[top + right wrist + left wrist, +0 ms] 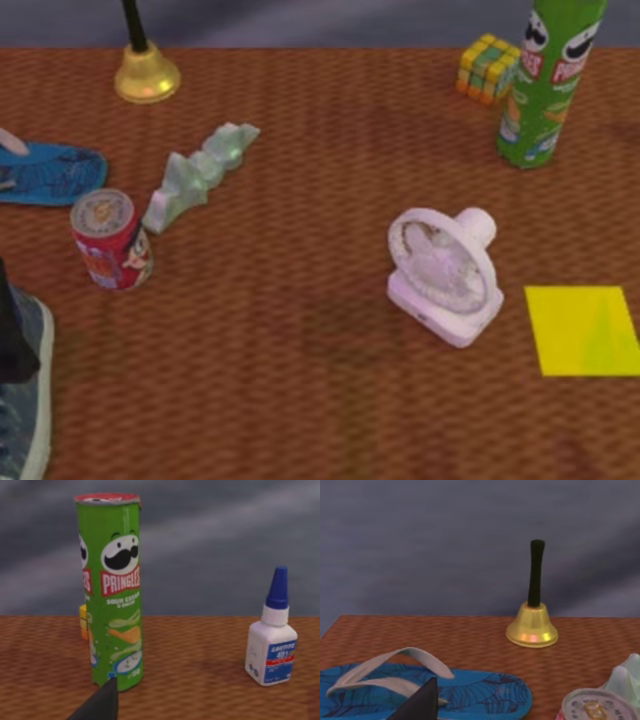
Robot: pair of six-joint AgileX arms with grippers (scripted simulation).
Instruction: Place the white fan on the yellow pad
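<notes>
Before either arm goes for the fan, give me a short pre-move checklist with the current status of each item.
1. White fan free on the table, nothing gripping it: ok.
2. Yellow pad bare, nothing lying on it: ok.
3. Fan already on pad: not ok, it sits beside it, apart.
4. Path between fan and pad free of clutter; chip can stands farther back: ok.
5. Left and right gripper jaws open: cannot tell.

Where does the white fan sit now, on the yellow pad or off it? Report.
Off it. The white fan rests on the bare table, left of the yellow pad, with a gap between them.
</notes>
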